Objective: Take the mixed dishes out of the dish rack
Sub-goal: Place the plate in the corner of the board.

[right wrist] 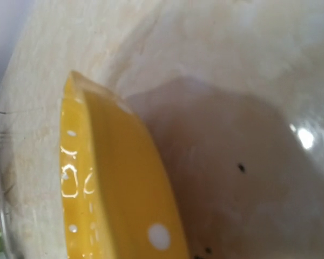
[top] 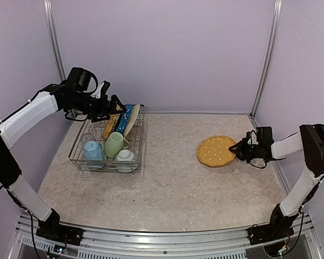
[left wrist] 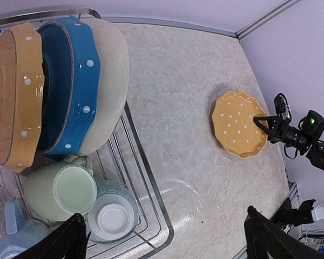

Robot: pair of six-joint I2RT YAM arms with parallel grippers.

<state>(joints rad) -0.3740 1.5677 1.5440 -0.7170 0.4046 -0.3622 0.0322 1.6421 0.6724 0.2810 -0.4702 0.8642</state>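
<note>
The silver wire dish rack (top: pixel 141 144) stands at the left of the table. A yellow dotted plate (left wrist: pixel 11 97), a blue dotted plate (left wrist: pixel 65 86) and a cream plate (left wrist: pixel 105 81) stand on edge in it. In front of them sit a light green mug (left wrist: pixel 62 189), a small white cup (left wrist: pixel 112 216), a light blue cup (top: pixel 93 151) and a clear glass (top: pixel 89 139). My left gripper (top: pixel 112 100) hovers over the upright plates, open and holding nothing. A second yellow plate (top: pixel 216 151) lies on the table at the right, and my right gripper (top: pixel 239 148) is shut on its right rim.
Purple walls close in the table at the back and both sides, with metal posts (top: pixel 264 59) in the corners. Marbled tabletop (top: pixel 167 183) stretches between the rack and the yellow plate.
</note>
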